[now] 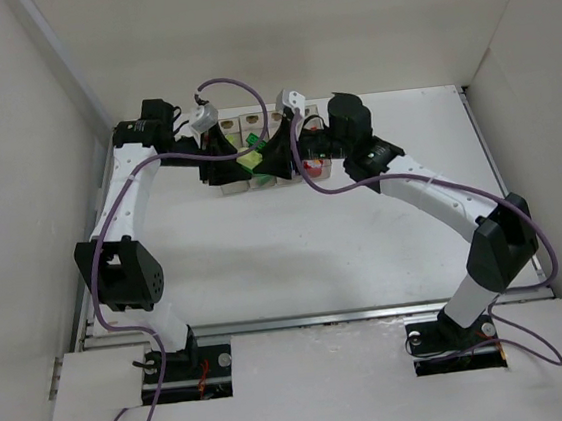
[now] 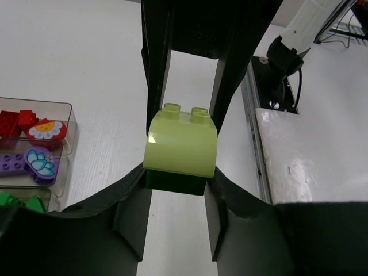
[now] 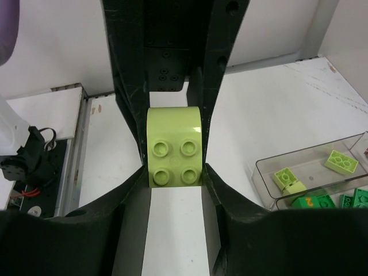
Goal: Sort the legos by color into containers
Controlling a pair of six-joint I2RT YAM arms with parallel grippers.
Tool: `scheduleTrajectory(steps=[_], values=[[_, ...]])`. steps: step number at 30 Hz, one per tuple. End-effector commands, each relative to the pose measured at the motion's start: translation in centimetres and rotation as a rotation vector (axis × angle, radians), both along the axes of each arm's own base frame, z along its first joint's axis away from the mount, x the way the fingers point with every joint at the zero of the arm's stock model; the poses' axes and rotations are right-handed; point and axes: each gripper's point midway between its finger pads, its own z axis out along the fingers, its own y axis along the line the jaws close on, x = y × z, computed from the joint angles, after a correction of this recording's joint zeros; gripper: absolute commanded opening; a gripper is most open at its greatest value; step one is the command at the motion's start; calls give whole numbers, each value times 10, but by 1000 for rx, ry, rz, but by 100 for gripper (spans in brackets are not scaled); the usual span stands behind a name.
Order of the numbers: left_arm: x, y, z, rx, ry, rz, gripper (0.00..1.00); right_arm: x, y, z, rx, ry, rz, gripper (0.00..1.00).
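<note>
**A:** Why grab one lump with both arms? Seeing right fingers (image 3: 132,224) clamped on the yellow-green brick (image 3: 172,152). Left fingers (image 2: 131,224) look squeezed onto the dark green brick (image 2: 174,183) stuck beneath it. All of it held up off the bench (image 1: 296,259), close by the containers (image 3: 264,184).

**B:** Probably set up for pulling the two apart, tbh. Different colours, so no dropping them in as one. Facing head-on for a straight tug, guessing.

**A:** Makes sense. Slippery-looking stuff though?

**B:** Yep, glossy hard plastic. Curved top on the pale one, four round studs, flat sides for gripping. Clear thin-walled boxes, already holding other legos (image 2: 40,131): red, purple and green from one wrist, yellow-green and green from the other.
</note>
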Motion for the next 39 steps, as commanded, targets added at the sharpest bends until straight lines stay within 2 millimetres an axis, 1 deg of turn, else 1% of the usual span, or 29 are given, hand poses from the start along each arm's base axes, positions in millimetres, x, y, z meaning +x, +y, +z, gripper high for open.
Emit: scheduleTrajectory(steps=[1,2,5,6,8,11,12,13,14,15,16,18,21,22,23,25,26,27,28,29,30,31,32,33,34,35,37,38,39], values=[[-13,-8,32,-162,12,-62,31,-2,6,30,60,-72,17,0],[-13,-8,32,-162,12,-62,21,-2,6,30,60,-72,17,0],[-13,-8,33,-161,21,-61,3,-2,6,30,60,-72,17,0],[-13,-8,33,-161,21,-61,0,-2,6,30,60,-72,17,0],[-13,-8,30,-160,30,-61,0,0,6,30,61,-63,2,0],[-12,-5,5,-89,64,-35,0,18,-5,30,73,3,-78,0],[-13,-4,-1,-66,55,-29,0,31,-15,30,78,20,-127,0],[-14,-2,-8,-45,20,-26,0,37,-19,34,92,22,-150,0],[-11,2,-18,-18,13,-13,0,41,-24,43,117,19,-174,0],[-14,6,-36,42,15,-3,0,45,-25,39,118,20,-194,0],[-14,9,-46,72,8,-1,0,53,-33,48,140,13,-244,0],[-13,14,-69,139,39,17,0,62,-39,45,144,23,-289,0],[-7,17,-76,147,61,45,0,70,-45,45,151,34,-324,0],[-4,18,-80,157,57,48,0,73,-43,38,142,45,-325,0],[1,17,-79,154,45,55,0,76,-45,38,147,55,-347,0],[16,19,-86,191,52,100,0,85,-47,30,144,78,-396,0],[37,18,-83,186,76,175,0,96,-56,26,148,96,-457,0],[53,18,-87,194,110,234,0,102,-63,21,143,103,-489,0],[69,19,-91,201,144,305,0,106,-63,16,144,123,-505,0],[93,26,-97,241,155,421,0,112,-70,10,138,131,-532,0],[111,22,-95,225,151,482,0,119,-75,5,136,146,-554,0],[120,14,-104,245,142,485,0,120,-76,0,129,153,-566,0],[137,14,-104,274,101,533,0,122,-75,-6,122,161,-567,0],[148,10,-106,285,85,557,2,125,-81,-10,116,167,-580,0],[158,6,-123,308,121,582,4,127,-80,-15,110,174,-581,0],[165,4,-127,317,117,599,6,133,-85,-20,105,180,-596,0],[184,0,-129,321,86,633,19,138,-89,-26,97,188,-607,0],[190,-5,-142,334,101,639,24,138,-89,-26,97,188,-607,0],[200,-3,-140,337,79,666,30,143,-87,-32,90,196,-608,0]])
